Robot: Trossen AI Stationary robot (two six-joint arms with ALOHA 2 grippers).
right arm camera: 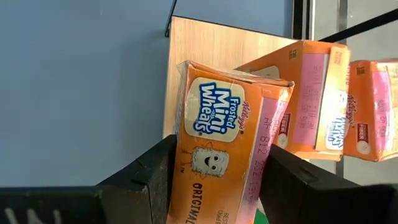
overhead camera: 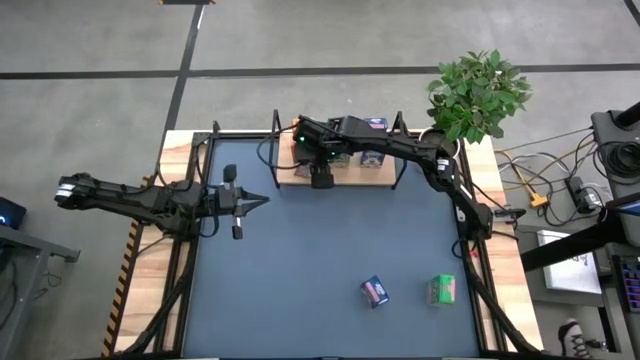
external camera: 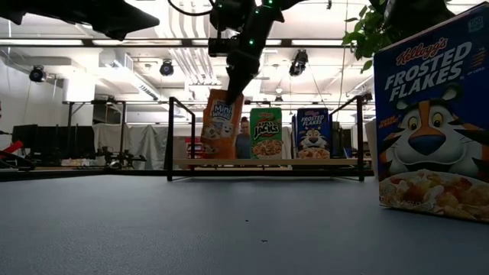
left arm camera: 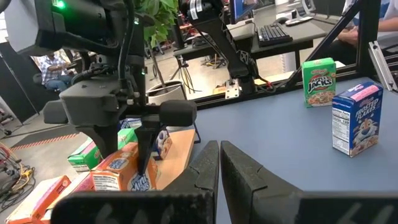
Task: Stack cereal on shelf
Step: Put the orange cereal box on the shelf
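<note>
Orange Mini-Wheats box [right arm camera: 221, 155] is pinched by the right gripper [right arm camera: 214, 180] over the shelf's [overhead camera: 300, 180] left end, seemingly touching down; left gripper [overhead camera: 255, 201] pressed together.

The dark blue-grey table [overhead camera: 320, 250] carries the shelf [overhead camera: 336, 178] at its far edge plus a blue cereal box [overhead camera: 374, 291] and green one [overhead camera: 442, 289] near the front.

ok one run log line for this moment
right gripper: shut on Mini-Wheats box, at shelf left end | left gripper: shut, waiting left | blue box, green box: on table
</note>
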